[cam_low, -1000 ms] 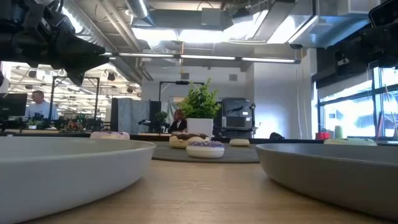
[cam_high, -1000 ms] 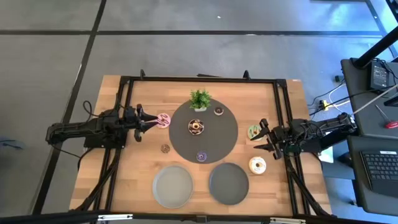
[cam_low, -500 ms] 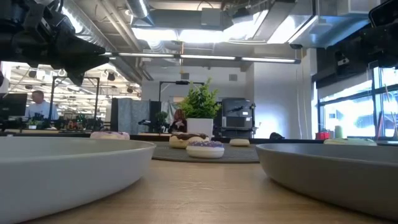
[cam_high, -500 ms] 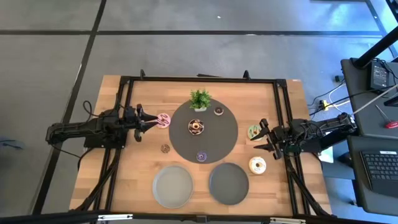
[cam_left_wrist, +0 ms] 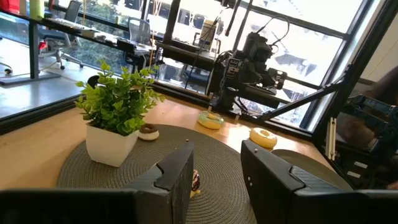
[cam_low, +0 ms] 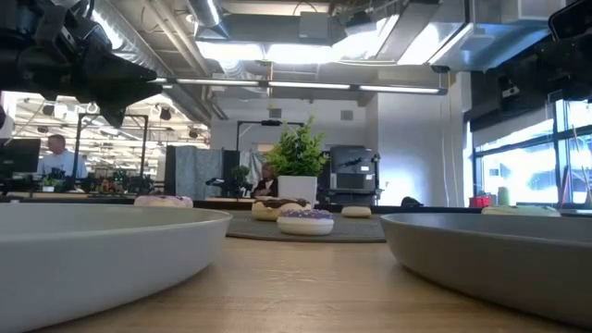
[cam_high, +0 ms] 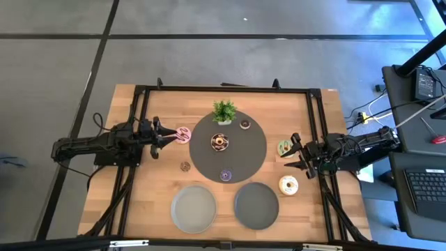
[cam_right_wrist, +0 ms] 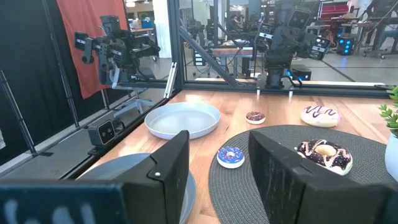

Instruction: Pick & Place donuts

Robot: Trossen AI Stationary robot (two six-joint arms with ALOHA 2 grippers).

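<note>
We find both arms parked raised at opposite edges of the wooden surface [cam_high: 146, 202], nothing carried. The left end effector [cam_high: 167, 137], fingers [cam_left_wrist: 176, 177] spread with only air between them, sits just beside the pink donut [cam_high: 183, 134]. The right end effector [cam_high: 298, 155], likewise released, lies close to the pale green donut [cam_high: 284, 147], with the cream-yellow donut [cam_high: 288, 185] nearby.

On the round dark mat [cam_high: 244, 157]: a large chocolate donut [cam_high: 219, 142], a small brown one [cam_high: 244, 124], a purple one [cam_high: 225, 175], all sharing it with the potted plant [cam_high: 224, 111]. Another small brown donut [cam_high: 185, 166] rests off the mat.

The light grey plate [cam_high: 193, 209] and dark grey plate [cam_high: 256, 206] hold nothing; we judge them the intended drop spots, each arm serving its nearer side.
</note>
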